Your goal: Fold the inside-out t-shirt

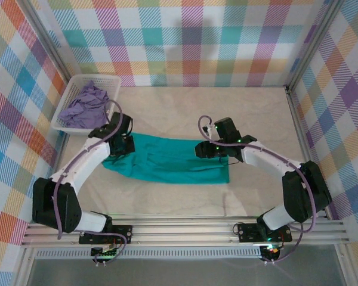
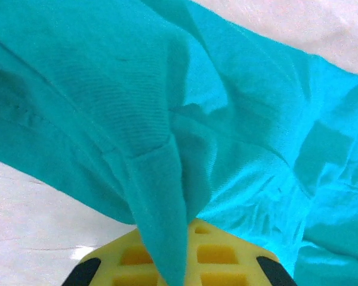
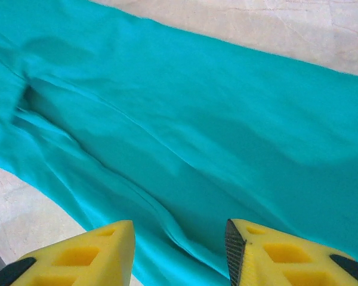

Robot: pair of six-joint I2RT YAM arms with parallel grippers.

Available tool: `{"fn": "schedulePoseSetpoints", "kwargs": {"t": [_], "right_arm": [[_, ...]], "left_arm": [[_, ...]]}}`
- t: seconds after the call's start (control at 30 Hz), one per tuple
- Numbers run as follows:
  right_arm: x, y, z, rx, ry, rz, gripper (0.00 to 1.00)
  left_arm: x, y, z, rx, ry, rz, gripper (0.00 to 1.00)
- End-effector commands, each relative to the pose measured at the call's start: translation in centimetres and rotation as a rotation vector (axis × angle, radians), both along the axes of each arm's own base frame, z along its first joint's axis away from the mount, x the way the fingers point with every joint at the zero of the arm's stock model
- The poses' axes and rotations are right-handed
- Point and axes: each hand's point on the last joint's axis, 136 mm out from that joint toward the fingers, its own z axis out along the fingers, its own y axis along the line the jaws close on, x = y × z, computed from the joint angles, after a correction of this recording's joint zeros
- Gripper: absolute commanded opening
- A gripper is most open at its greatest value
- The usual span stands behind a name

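The teal inside-out t-shirt (image 1: 167,159) lies as a long folded band across the middle of the table. My left gripper (image 1: 120,149) is at the band's left end. In the left wrist view its yellow fingers (image 2: 227,256) are shut on a pinched fold of the t-shirt (image 2: 256,149), which rises out from between them. My right gripper (image 1: 201,150) hovers over the band's right part. The right wrist view shows it (image 3: 179,238) open, both yellow fingers apart above the wrinkled t-shirt (image 3: 197,119) with nothing between them.
A white basket (image 1: 115,80) at the back left holds a pale lavender garment (image 1: 86,104). Beige table cloth (image 1: 256,113) stretches behind and to the right of the shirt. Plaid walls close in the left, back and right sides.
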Motion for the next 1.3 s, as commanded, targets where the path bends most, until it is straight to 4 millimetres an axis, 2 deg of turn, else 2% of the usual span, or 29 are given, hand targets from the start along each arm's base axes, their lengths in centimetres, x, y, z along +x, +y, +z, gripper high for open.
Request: {"fn": "schedulePoseSetpoints", "kwargs": {"t": [0.0, 0.1, 0.17, 0.23, 0.33, 0.47, 0.57, 0.67, 0.73, 0.77, 0.8, 0.83, 0.87, 0.9, 1.0, 1.1, 1.17, 1.23, 1.27], "right_arm": [[0.3, 0.3, 0.1, -0.030, 0.003, 0.029, 0.44], [0.1, 1.3, -0.3, 0.009, 0.050, 0.055, 0.44], [-0.2, 1.7, -0.3, 0.034, 0.070, 0.067, 0.44], [-0.4, 1.7, -0.4, 0.037, 0.074, 0.069, 0.44], [-0.4, 1.0, -0.5, 0.006, 0.052, 0.056, 0.44], [-0.5, 0.0, -0.7, -0.047, 0.029, 0.043, 0.44], [-0.6, -0.7, -0.8, -0.076, 0.020, 0.037, 0.44], [-0.6, -1.7, -0.8, -0.093, 0.015, 0.019, 0.44], [-0.5, -2.5, -0.9, -0.096, 0.017, 0.000, 0.44], [-0.5, -3.0, -0.9, -0.098, 0.019, -0.013, 0.44], [-0.5, -3.5, -0.9, -0.101, 0.020, -0.027, 0.44], [-0.4, -4.0, -0.8, -0.105, 0.020, -0.042, 0.44], [-0.5, -4.5, -0.7, -0.109, 0.019, -0.056, 0.44], [-0.5, -5.0, -0.6, -0.115, 0.016, -0.070, 0.45], [-0.8, -5.6, -0.1, -0.116, -0.001, -0.095, 0.45], [-1.1, -5.6, 0.2, -0.091, -0.005, -0.105, 0.45], [-1.2, -5.0, 0.2, -0.051, 0.004, -0.098, 0.45], [-1.5, -3.5, 0.5, 0.022, 0.014, -0.054, 0.45], [-1.6, -2.6, 0.7, 0.063, 0.020, -0.032, 0.45]], "left_arm": [[-3.6, 7.2, 2.0, 0.390, 0.204, -0.008, 0.00], [-3.2, 11.0, 5.2, 0.615, 0.231, -0.010, 0.00], [-2.8, 12.1, 6.5, 0.692, 0.240, -0.007, 0.00], [-2.2, 12.3, 7.1, 0.715, 0.245, -0.010, 0.00], [-1.4, 11.0, 6.6, 0.679, 0.243, -0.030, 0.00], [-0.6, 7.3, 5.1, 0.669, 0.254, -0.096, 0.00], [-0.5, 3.6, 4.1, 0.644, 0.266, -0.142, 0.00], [-0.2, -1.6, 2.9, 0.592, 0.253, -0.190, 0.00], [0.0, -5.9, 1.0, 0.517, 0.259, -0.222, 0.00], [0.1, -8.8, -0.1, 0.458, 0.262, -0.250, 0.00], [0.1, -11.6, -1.4, 0.399, 0.267, -0.290, 0.09], [0.2, -13.7, -2.4, 0.359, 0.276, -0.315, 0.20], [0.1, -15.9, -3.7, 0.319, 0.298, -0.346, 0.36], [0.1, -17.5, -4.5, 0.297, 0.311, -0.375, 0.46], [0.7, -19.5, -4.3, 0.267, 0.286, -0.408, 0.59], [1.0, -19.9, -1.6, 0.183, 0.188, -0.416, 0.64], [0.3, -19.8, -0.3, 0.090, 0.136, -0.415, 0.68], [-0.5, -18.7, 0.4, -0.010, 0.100, -0.379, 0.69], [-1.2, -17.9, 0.1, -0.072, 0.099, -0.352, 0.69]]}}
